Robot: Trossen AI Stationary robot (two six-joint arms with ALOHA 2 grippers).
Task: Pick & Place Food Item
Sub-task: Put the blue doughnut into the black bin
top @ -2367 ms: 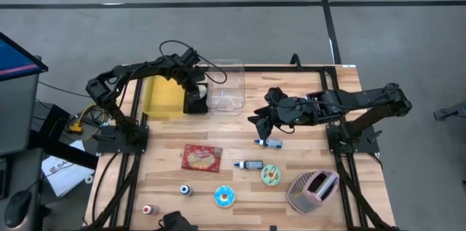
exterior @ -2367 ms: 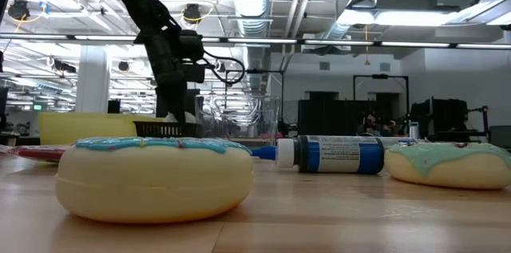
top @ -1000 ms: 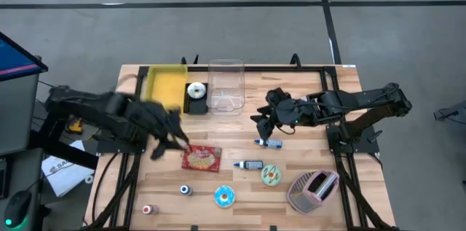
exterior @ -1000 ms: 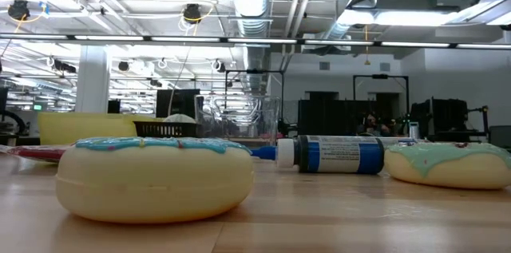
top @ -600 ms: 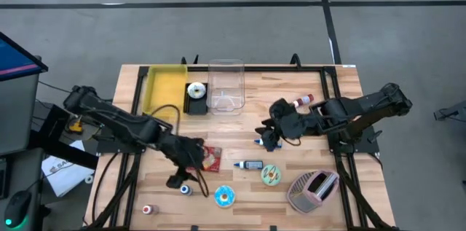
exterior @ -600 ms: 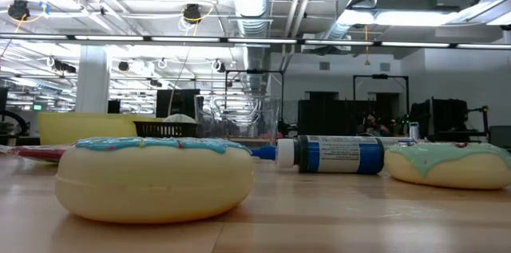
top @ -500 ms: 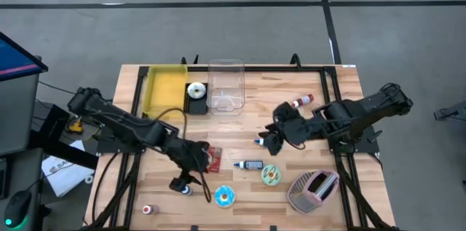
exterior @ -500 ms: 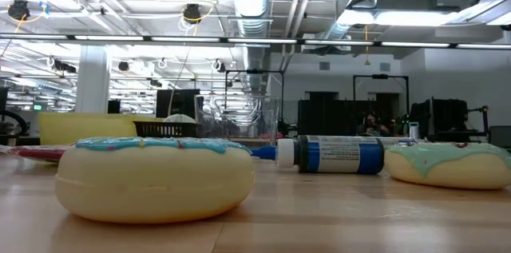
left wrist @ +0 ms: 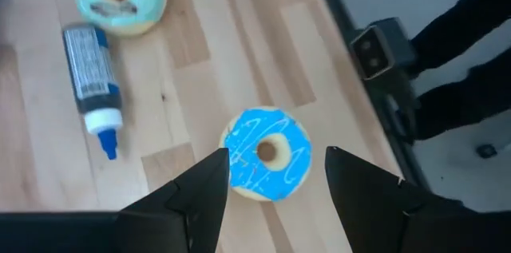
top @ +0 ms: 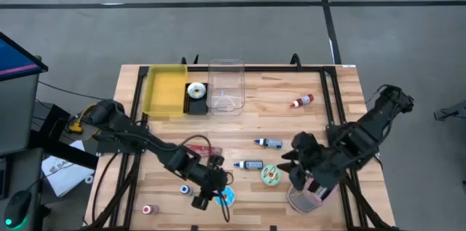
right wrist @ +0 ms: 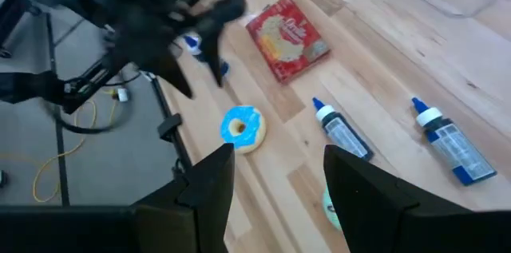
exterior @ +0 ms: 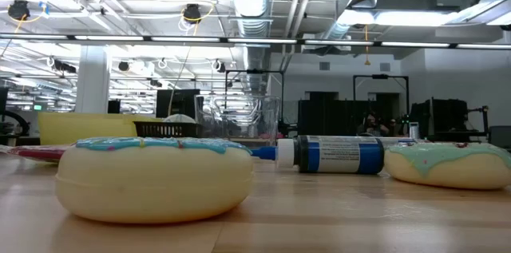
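A blue-frosted donut (top: pixel 228 196) lies flat on the wooden table near its near edge; it also shows in the left wrist view (left wrist: pixel 267 153), the right wrist view (right wrist: pixel 242 128) and large in the low view (exterior: pixel 156 177). My left gripper (top: pixel 211 193) hangs part open well above it, touching nothing. A green-frosted donut (top: pixel 271 175) lies flat to the right. My right gripper (top: pixel 293 165) is open and empty (right wrist: pixel 275 165), high over the table's near right, beside the toaster (top: pixel 312 193).
Two blue-capped bottles (top: pixel 268 142) (top: pixel 251 165) and a red packet (right wrist: pixel 287 37) lie mid-table. A red-capped bottle (top: pixel 301 101) lies farther back. A yellow bin (top: pixel 166 91), a black basket holding a white donut (top: pixel 195 91) and a clear box (top: pixel 226 85) stand along the far edge.
My left gripper has swung from the black basket toward the near edge and rightward, over the blue donut. My right arm has swung from the bottle at mid-table toward the near right, over the toaster, uncovering the red-capped bottle. No object has moved.
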